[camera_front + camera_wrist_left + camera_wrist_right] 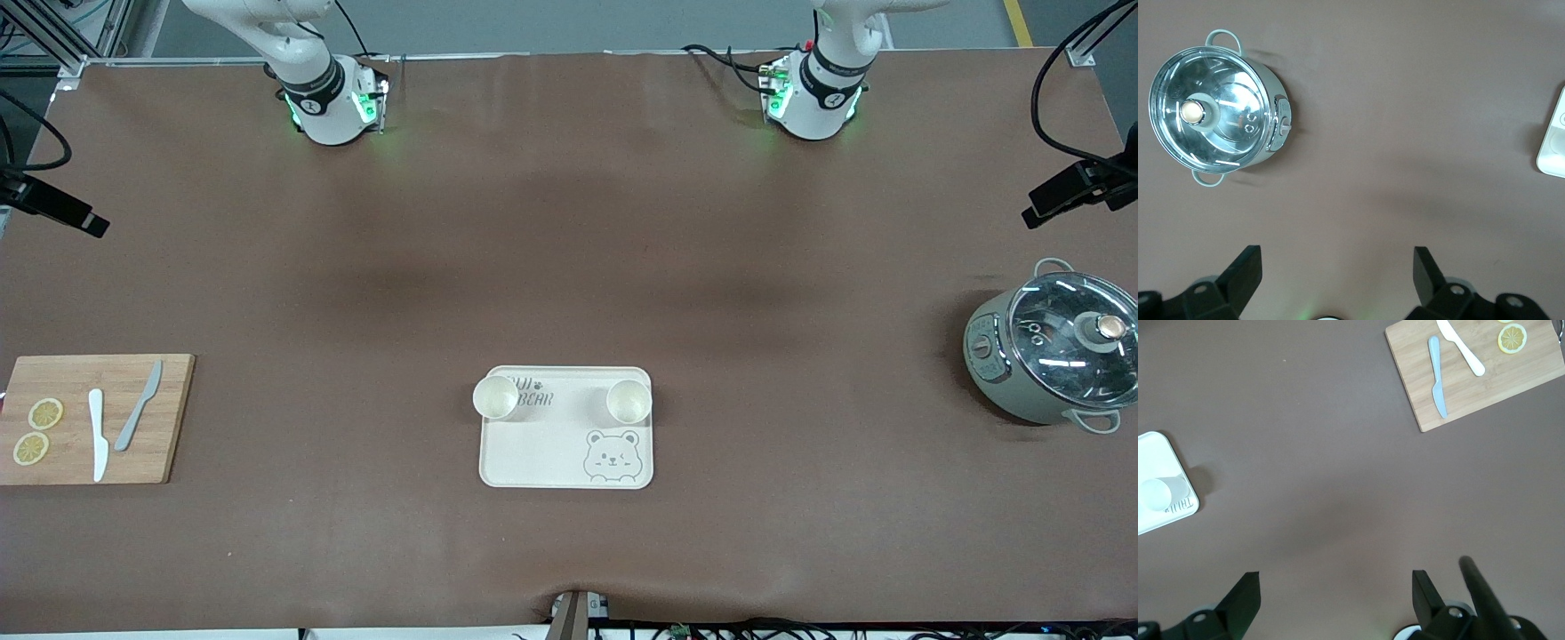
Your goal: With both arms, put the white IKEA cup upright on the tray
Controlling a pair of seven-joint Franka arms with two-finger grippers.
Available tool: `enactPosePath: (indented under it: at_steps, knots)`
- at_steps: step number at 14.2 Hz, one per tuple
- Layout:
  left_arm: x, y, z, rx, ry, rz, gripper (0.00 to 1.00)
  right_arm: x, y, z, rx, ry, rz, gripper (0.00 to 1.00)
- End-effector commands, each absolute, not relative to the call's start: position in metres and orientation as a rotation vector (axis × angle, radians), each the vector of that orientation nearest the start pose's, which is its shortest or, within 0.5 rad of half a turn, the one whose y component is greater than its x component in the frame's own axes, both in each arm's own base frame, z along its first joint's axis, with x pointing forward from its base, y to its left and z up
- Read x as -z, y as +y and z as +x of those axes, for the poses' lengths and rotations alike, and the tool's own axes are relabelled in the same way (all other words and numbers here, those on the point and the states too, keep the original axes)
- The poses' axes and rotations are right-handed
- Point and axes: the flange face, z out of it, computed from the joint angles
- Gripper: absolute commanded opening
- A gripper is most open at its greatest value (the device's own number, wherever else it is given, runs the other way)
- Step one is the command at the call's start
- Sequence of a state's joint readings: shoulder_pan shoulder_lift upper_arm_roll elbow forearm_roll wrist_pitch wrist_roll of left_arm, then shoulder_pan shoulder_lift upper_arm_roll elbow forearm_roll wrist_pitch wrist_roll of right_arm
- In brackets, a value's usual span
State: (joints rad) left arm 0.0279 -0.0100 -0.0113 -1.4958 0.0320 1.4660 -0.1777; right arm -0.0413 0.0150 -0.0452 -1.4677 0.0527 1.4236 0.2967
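The cream tray [551,449] with the bear drawing lies in the middle of the table, near the front camera. Two white cups stand upright on its farther edge. One cup [495,396] is at the corner toward the right arm's end, the other cup [629,401] at the corner toward the left arm's end. Both grippers are at the side edges of the front view. My left gripper [1336,252] is open and empty, high over bare table, with the tray's edge [1553,150] in its view. My right gripper [1336,575] is open and empty over bare table, and its view shows the tray [1151,450] and one cup [1158,492].
A wooden cutting board [169,418] with two knives and two lemon slices lies at the right arm's end, also in the right wrist view [1485,393]. A grey pot [996,373] with a glass lid stands at the left arm's end, also in the left wrist view [1275,107].
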Motion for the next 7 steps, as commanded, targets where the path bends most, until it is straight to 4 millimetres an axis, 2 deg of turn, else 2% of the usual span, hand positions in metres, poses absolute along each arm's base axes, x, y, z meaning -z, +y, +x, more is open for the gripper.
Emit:
enactPosePath:
  at_steps: [1,2,4,7]
  knots:
    - [-0.658,0.013,0.532,-0.015,-0.262,-3.092,1.00,-0.650,-0.043,0.536,-0.081,0.607,-3.074,1.00]
    - [-0.656,0.013,0.532,-0.022,-0.262,-3.092,1.00,-0.651,-0.045,0.536,-0.073,0.585,-3.104,1.00]
    - [-0.654,0.012,0.533,-0.025,-0.259,-3.092,1.00,-0.651,-0.028,0.538,-0.070,0.475,-3.145,1.00]
    - [-0.650,0.007,0.535,-0.034,-0.235,-3.090,1.00,-0.651,-0.022,0.537,-0.078,0.443,-3.156,1.00]
